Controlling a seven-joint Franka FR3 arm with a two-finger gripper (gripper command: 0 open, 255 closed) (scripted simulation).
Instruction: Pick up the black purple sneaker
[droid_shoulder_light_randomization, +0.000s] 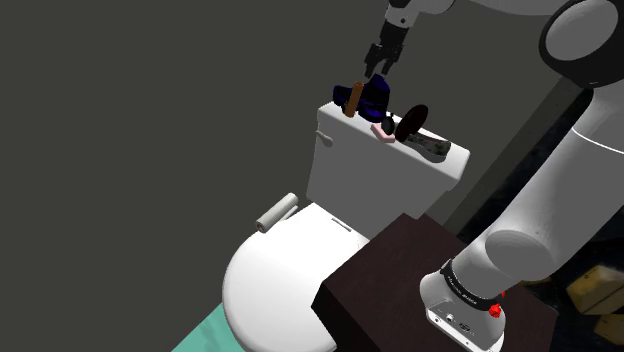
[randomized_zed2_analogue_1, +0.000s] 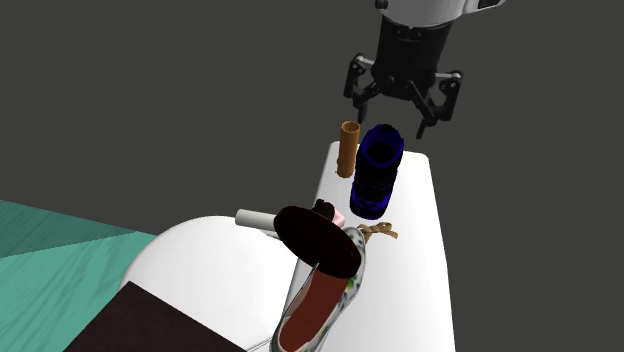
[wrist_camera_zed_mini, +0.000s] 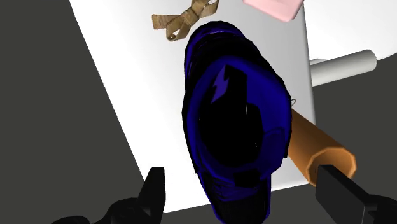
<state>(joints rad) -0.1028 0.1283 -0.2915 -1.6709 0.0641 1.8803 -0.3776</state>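
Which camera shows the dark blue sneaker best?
The wrist view: the sneaker is seen close from above, its opening facing the camera, between the open jaws. The shoulder view shows it small and far, beside a brown cylinder. The second exterior view shows its whole length under the jaws.

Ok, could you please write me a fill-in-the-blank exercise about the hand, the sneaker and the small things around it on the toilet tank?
1. The hand hangs over the dark blue sneaker, and its fingers are ____.
2. The tank that bears the sneaker belongs to a white ____.
3. Near the tan bow, the small flat block is ____ in colour.

Missing words: open; toilet; pink.
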